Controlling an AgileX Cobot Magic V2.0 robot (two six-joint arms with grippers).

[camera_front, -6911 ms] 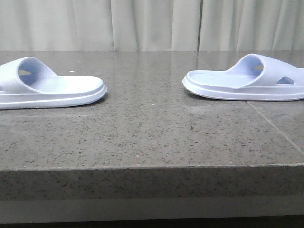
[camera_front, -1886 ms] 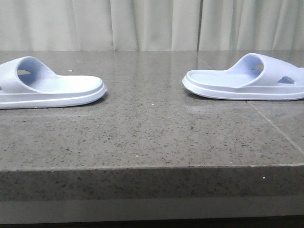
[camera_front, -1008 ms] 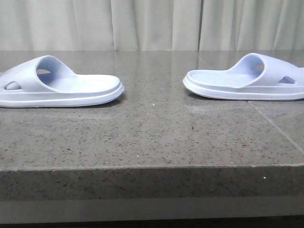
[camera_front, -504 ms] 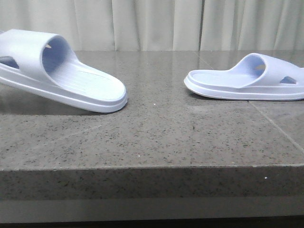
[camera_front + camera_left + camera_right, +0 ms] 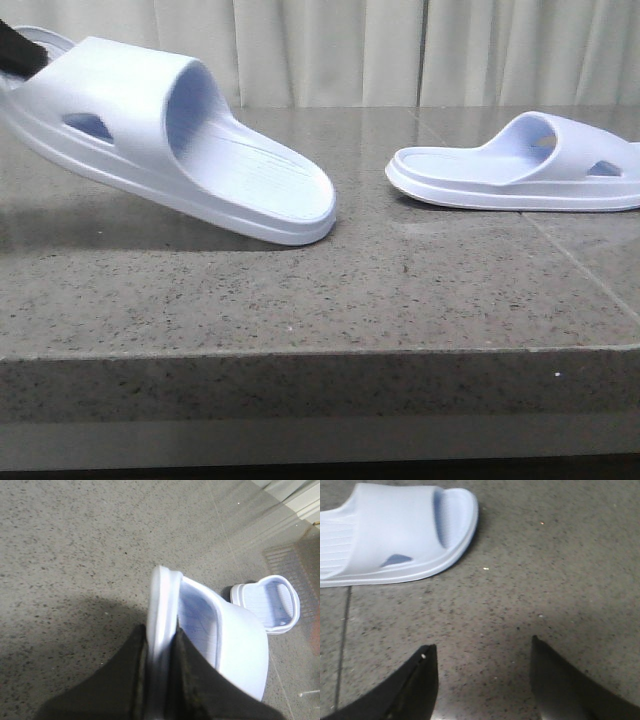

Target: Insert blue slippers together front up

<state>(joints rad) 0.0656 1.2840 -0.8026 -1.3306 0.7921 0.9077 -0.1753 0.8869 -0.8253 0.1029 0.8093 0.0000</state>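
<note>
You've got the left-hand pale lavender-blue foam slide sandal [image 5: 180, 140] up off the speckled grey stone tabletop [image 5: 330, 300] now, pinched at the toe rim by your left gripper [image 5: 161, 680], its dark fingers [image 5: 192, 680] clamped either side of the sole edge. It hangs tilted, toe high, heel dipped toward the table's middle, and it's hard to tell whether the heel is just clear or brushing the surface. That toe grip looks sensible: it leaves the strap opening and heel free to slide into its partner.

The other lavender-blue foam slide sandal [image 5: 515, 168] lies flat on its sole out to the right, well apart, its heel facing the lifted one. Your right gripper [image 5: 482, 680] hovers over bare stone near it, fingers spread wide, holding nothing.

Compared with half a second back, the left slipper rides higher and has travelled rightward, narrowing the gap; seven seconds ago it lay flat at the table's left edge. The right slipper hasn't budged.
</note>
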